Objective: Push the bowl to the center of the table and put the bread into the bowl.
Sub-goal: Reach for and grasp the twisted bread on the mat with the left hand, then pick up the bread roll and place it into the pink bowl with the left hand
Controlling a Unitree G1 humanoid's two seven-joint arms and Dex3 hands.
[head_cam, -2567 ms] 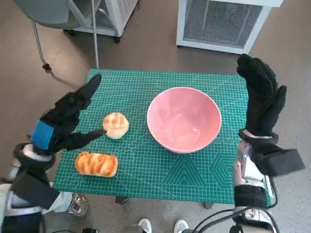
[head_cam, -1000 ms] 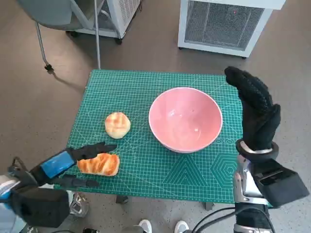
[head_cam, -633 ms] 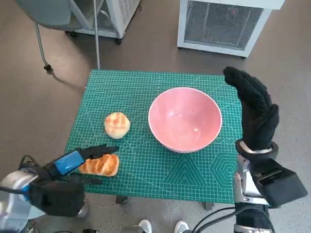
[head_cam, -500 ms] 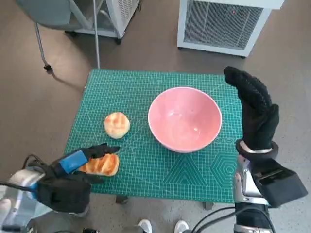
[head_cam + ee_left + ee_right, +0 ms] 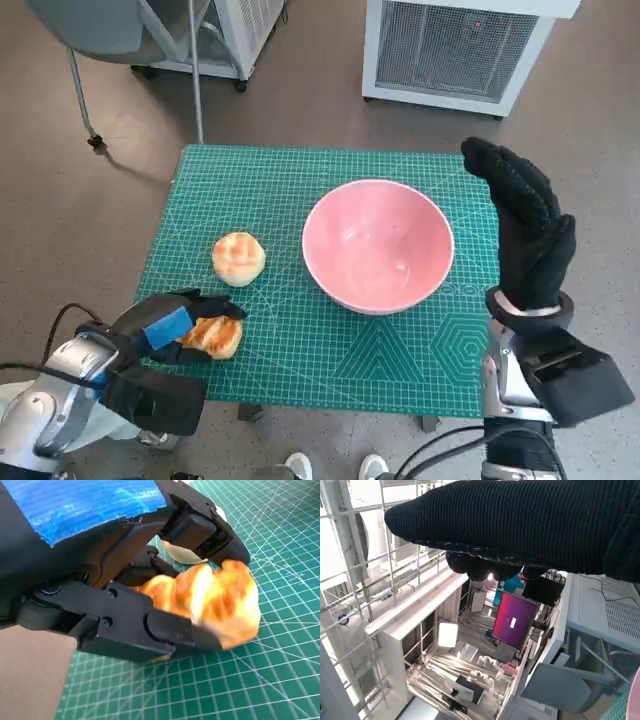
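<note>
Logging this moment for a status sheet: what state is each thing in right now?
Left hand: fingers closed around the long bread.
Long bread: gripped, at the mat's near left corner.
Round bun: lying loose on the mat.
Pink bowl: upright, empty.
Right hand: raised, holding nothing.

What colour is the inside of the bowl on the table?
Pink: the bowl shows best in the head view.
</note>
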